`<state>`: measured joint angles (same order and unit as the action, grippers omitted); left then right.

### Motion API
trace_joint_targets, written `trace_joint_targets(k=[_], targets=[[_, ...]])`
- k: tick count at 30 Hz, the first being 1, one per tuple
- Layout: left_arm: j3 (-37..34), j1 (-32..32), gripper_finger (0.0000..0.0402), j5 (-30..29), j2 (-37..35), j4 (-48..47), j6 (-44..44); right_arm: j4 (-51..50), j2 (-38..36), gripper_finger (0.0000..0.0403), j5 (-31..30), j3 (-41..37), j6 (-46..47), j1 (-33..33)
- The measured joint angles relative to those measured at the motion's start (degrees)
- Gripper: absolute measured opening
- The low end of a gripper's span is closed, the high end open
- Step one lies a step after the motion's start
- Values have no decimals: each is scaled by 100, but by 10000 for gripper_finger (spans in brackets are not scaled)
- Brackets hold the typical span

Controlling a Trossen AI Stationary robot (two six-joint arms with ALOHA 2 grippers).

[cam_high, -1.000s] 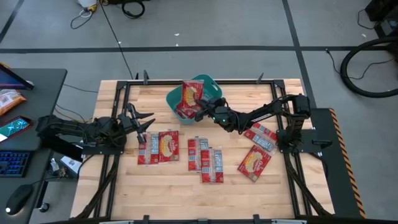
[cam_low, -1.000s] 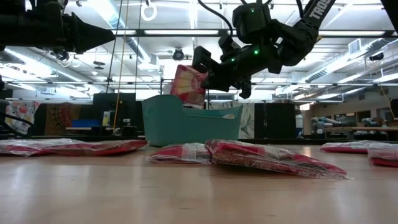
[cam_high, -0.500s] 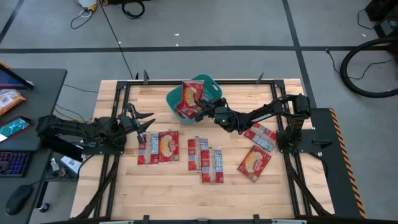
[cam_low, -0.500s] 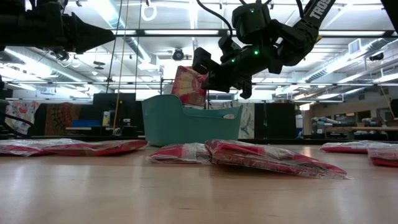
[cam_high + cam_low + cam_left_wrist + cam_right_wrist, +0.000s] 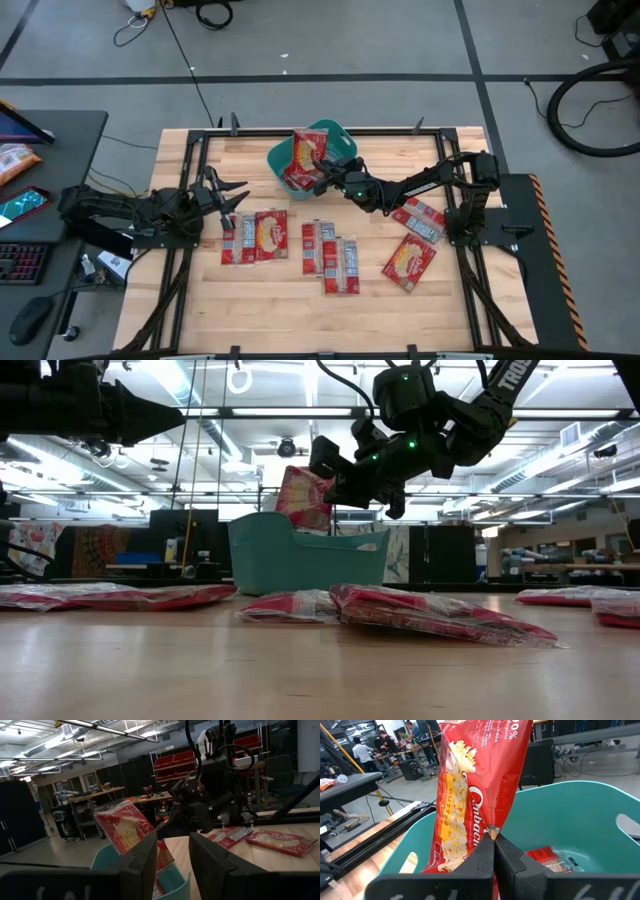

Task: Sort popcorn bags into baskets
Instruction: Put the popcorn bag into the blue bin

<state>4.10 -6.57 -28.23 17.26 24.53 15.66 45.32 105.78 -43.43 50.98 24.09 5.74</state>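
Here we see the right gripper point(image 5: 322, 172), jaws pinched tight on a popcorn bag point(image 5: 309, 150), holding it above the teal basket point(image 5: 285, 155). The left gripper point(image 5: 237, 194) waits with jaws open over the counter point(image 5: 280, 300).

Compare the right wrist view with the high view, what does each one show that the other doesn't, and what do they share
Only the right wrist view shows the print on the held bag. Only the high view shows the left gripper waiting open at the table's left side, and the popcorn bags still lying flat on the wood, such as one near the right arm. Both show the right gripper shut on a popcorn bag held over the teal basket.
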Motion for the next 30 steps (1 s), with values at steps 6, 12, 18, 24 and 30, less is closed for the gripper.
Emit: trace_joint_targets(k=[6,12,18,24,30], targets=[[0,1,119,0,0,0,4,43,0,5,-20,0,35,-15],[0,1,119,-2,0,4,4,46,0,5,-85,0,167,-15],[0,1,119,0,0,4,0,38,0,14,44,0,359,49],[0,1,119,-2,0,4,0,-166,0,59,276,0,434,114],[0,1,119,-2,-1,2,2,-122,-28,103,352,0,-136,141]])
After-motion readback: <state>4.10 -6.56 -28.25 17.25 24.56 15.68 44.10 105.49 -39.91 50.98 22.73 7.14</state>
